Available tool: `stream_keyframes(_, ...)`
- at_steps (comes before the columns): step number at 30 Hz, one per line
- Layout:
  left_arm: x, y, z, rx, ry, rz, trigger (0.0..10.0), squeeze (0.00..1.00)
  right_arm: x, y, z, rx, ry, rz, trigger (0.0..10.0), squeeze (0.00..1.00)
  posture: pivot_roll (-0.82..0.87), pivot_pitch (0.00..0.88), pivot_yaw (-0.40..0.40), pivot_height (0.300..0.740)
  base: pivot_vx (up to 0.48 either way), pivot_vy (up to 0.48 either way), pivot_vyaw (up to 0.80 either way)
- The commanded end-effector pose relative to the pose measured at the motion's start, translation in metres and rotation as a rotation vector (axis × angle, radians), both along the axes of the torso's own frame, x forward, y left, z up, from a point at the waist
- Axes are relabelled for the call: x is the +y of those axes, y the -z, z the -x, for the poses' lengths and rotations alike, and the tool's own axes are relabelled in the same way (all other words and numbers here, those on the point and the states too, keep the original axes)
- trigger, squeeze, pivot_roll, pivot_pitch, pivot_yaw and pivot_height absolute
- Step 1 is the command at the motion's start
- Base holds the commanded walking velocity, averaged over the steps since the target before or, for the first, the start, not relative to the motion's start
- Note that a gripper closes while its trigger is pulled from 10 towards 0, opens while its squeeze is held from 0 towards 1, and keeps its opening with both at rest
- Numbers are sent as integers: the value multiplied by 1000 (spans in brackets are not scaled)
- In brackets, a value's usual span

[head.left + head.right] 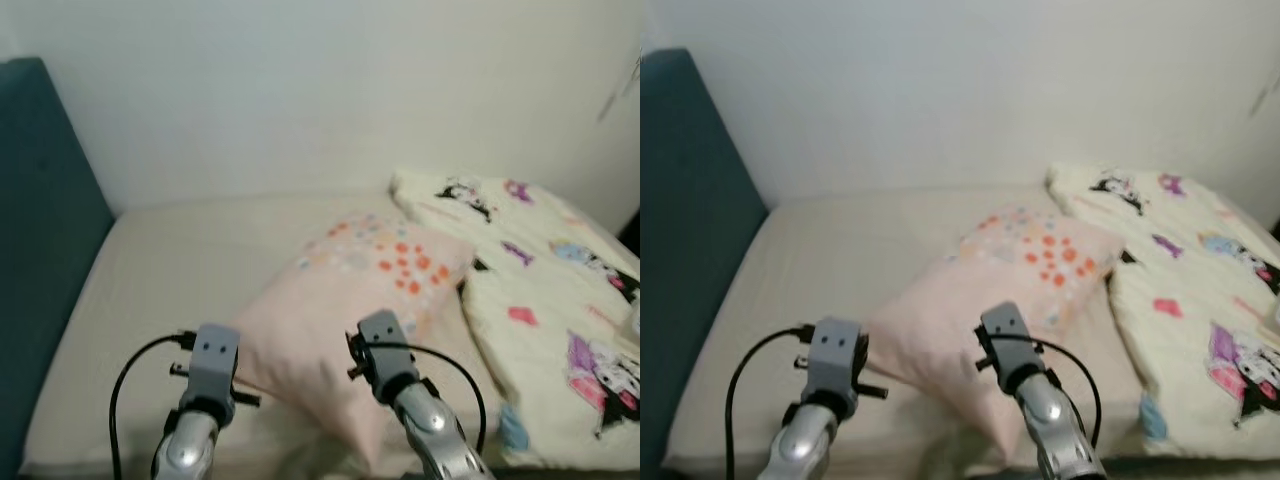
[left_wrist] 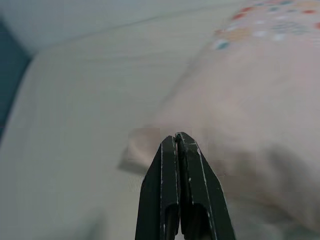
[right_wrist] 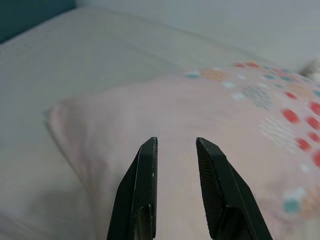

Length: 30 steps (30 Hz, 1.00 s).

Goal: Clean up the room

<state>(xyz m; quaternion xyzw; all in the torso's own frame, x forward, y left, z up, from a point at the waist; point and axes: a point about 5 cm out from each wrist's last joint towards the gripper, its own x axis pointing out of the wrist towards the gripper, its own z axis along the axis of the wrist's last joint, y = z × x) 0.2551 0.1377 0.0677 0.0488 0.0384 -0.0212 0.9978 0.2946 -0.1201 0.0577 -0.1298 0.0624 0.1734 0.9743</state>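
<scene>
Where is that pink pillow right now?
The pink pillow lies on the bed, left of the cartoon blanket, just beyond both grippers.

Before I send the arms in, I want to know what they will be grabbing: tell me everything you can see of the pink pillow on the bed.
The pink pillow is soft, pale fabric, with red, orange and blue dots clustered toward its far end. It lies flat and askew on the beige mattress, its right edge beside the cartoon-print quilt. The left gripper, shut, points at its near corner; the right gripper, open, hovers over its near end.
</scene>
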Motion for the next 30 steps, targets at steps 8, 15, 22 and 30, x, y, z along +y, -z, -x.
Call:
stream_keyframes(8, 0, 3, 1, 3, -3, 0, 10000, 0, -2, 7, 0, 111, 20, -81, 10000, 0, 20, 27, -23, 740, 0, 0, 0)
stream_keyframes(15, -2, 4, 2, 12, 21, 12, 10000, 0, -8, 20, 2, 199, 42, -39, 10000, 0, 21, 23, -21, 740, 0, 0, 0)
stream_keyframes(22, 0, 5, 3, 24, 13, 18, 10000, 0, -12, 16, 0, 160, 88, -67, 10000, 0, 17, 29, -17, 740, 0, 0, 0)
stream_keyframes(30, 1, 6, 2, 23, 9, 39, 10000, 0, -15, 12, -2, 160, 93, -53, 10000, 0, 18, 33, -21, 711, 0, 0, 0)
